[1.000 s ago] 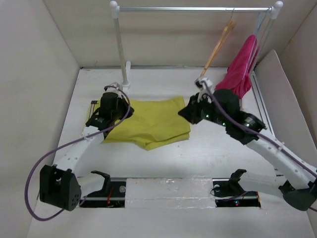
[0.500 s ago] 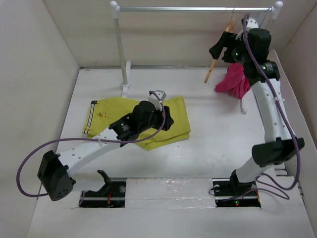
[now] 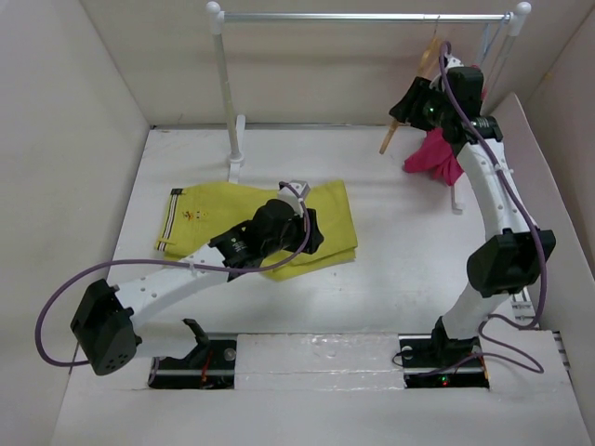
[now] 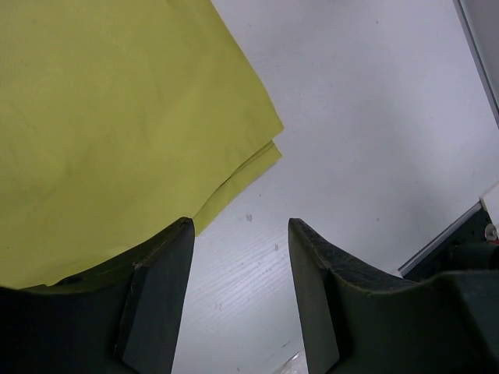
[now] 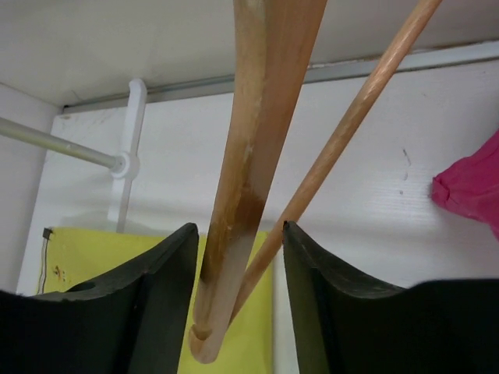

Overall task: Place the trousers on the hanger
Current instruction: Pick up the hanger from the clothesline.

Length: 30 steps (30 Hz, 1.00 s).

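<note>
The yellow-green trousers (image 3: 218,216) lie folded on the table, striped trim at their left end. My left gripper (image 3: 310,232) hovers open over their right edge. In the left wrist view the trousers (image 4: 109,117) fill the upper left, and the open gripper (image 4: 240,261) has bare table between its jaws. The tan wooden hanger (image 3: 390,135) hangs tilted from the rail at the back right. My right gripper (image 3: 407,102) is raised to it. In the right wrist view its open gripper (image 5: 238,269) straddles the lower end of the hanger (image 5: 253,140).
The white-and-silver clothes rail (image 3: 363,17) spans the back, with its left post (image 3: 226,93) behind the trousers. A magenta-pink garment (image 3: 439,153) hangs beside the hanger and shows in the right wrist view (image 5: 472,187). White walls enclose the table.
My right arm moved across above the table to the hanger. My left arm moved from the trousers' middle to their right edge.
</note>
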Tool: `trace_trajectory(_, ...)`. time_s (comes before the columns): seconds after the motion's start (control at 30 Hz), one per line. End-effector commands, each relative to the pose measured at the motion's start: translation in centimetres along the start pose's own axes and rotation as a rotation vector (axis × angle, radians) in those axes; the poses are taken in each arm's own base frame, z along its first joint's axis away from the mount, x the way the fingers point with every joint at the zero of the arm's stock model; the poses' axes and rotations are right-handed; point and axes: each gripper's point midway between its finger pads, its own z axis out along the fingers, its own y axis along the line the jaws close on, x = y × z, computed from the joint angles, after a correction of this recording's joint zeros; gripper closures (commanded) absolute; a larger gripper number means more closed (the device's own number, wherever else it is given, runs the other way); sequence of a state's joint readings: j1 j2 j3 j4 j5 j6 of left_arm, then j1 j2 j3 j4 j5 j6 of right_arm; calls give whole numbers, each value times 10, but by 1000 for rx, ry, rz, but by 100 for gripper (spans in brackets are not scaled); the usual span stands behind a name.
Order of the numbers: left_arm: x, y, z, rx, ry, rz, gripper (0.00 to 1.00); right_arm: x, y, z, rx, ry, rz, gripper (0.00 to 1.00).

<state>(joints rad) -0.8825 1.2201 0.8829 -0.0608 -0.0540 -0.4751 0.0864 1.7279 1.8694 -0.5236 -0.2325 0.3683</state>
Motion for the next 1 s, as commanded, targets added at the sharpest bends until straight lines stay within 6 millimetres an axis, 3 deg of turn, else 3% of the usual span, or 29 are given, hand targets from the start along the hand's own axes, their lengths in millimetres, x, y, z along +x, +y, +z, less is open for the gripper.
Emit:
trace_trajectory(0.0, -16, -6, -3, 7, -48, -17, 52, -17, 18, -7, -68, -91, 1, 48)
trace_trajectory(0.17, -15, -6, -2, 4, -42, -28, 53, -18, 13, -9, -64, -104, 0, 66)
trace_trajectory(0.23, -17, -7, -3, 4, -45, -30, 53, -24, 17, -17, -69, -126, -15, 77)
trace_trajectory(0.37, -30, -9, -7, -12, -57, -69, 53, -34, 25, -32, -87, -161, -52, 90)
trace_trajectory(0.4, -50, -16, -12, 8, -83, -95, 53, -38, 27, -37, -88, -170, -66, 91)
trace_trajectory(0.47, -66, -24, -18, 48, -80, -126, 50, -42, 32, -48, -78, -179, -99, 98)
trace_trajectory(0.5, -90, -36, -27, 75, -128, -129, 48, -45, 32, -53, -69, -189, -111, 100)
trace_trajectory(0.57, -108, -45, -34, 92, -156, -121, 44, -52, 39, -68, -68, -218, -146, 100)
trace_trajectory(0.6, -128, -55, -43, 115, -195, -116, 42, -50, 43, -71, -72, -218, -154, 100)
trace_trajectory(0.67, -141, -63, -47, 127, -208, -107, 40, -46, 44, -82, -73, -216, -165, 100)
trace_trajectory(0.7, -159, -72, -56, 147, -242, -105, 40, -43, 45, -85, -82, -211, -169, 100)
trace_trajectory(0.8, -188, -88, -61, 177, -294, -94, 36, -19, 42, -92, -102, -165, -172, 100)
trace_trajectory(0.83, -192, -94, -62, 190, -301, -87, 35, -14, 41, -96, -101, -162, -173, 100)
trace_trajectory(0.87, -198, -97, -62, 194, -311, -88, 34, 4, 35, -91, -101, -126, -169, 100)
trace_trajectory(0.9, -207, -107, -67, 219, -332, -83, 33, 7, 40, -102, -115, -135, -177, 100)
trace_trajectory(0.93, -209, -114, -55, 221, -320, -78, 32, 18, 37, -107, -115, -127, -187, 100)
trace_trajectory(0.97, -216, -117, -60, 232, -337, -80, 32, 27, 32, -103, -108, -102, -181, 100)
